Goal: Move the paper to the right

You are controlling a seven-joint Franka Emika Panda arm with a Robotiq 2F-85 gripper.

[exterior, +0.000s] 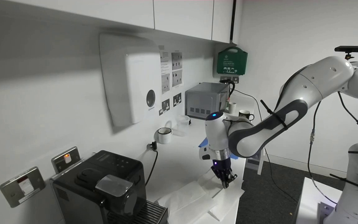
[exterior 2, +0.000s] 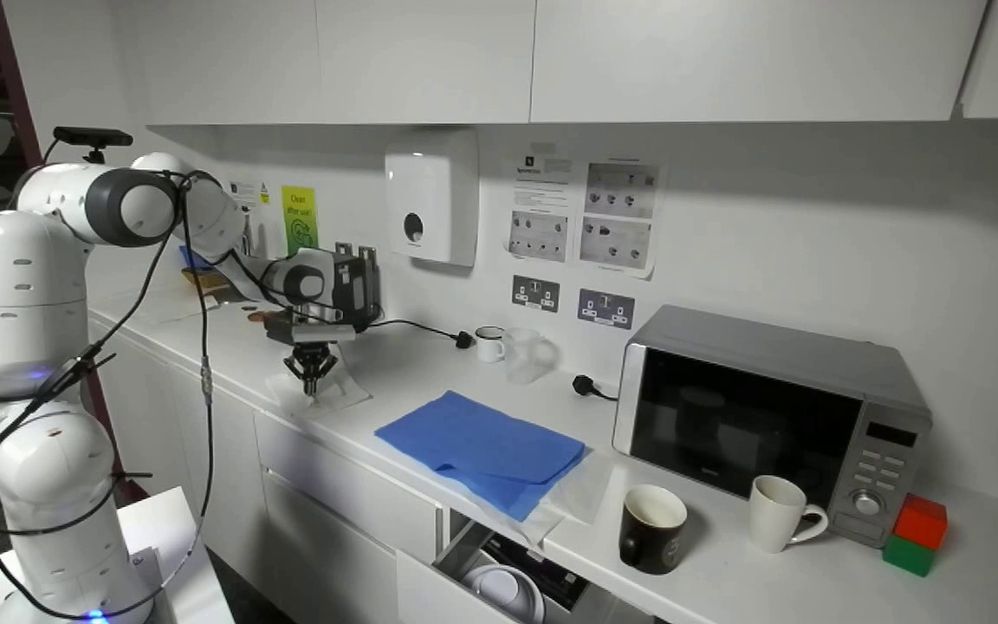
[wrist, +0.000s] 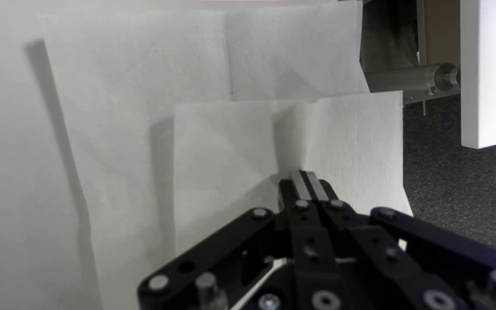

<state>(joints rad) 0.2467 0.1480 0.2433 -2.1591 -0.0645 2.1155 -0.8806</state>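
White paper sheets lie overlapping on the white counter. The upper sheet (wrist: 222, 142) has a centre crease and lies over a larger lower sheet (wrist: 136, 64) in the wrist view. Both reach the counter's front edge. The paper shows in both exterior views (exterior: 228, 199) (exterior 2: 345, 386). My gripper (wrist: 304, 174) points down over the upper sheet, its fingertips together at the crease. It also shows in both exterior views (exterior: 225, 186) (exterior 2: 311, 388), with its tips at or just above the paper. No paper is visible between the fingers; exact contact is hidden.
A black coffee machine (exterior: 104, 189) stands beside the paper. A blue sheet (exterior 2: 482, 433) lies on the counter toward the microwave (exterior 2: 750, 416). An open drawer (exterior 2: 456, 589) sticks out below it. A dark mug (exterior 2: 651, 537) and white mug (exterior 2: 772, 516) stand near the microwave.
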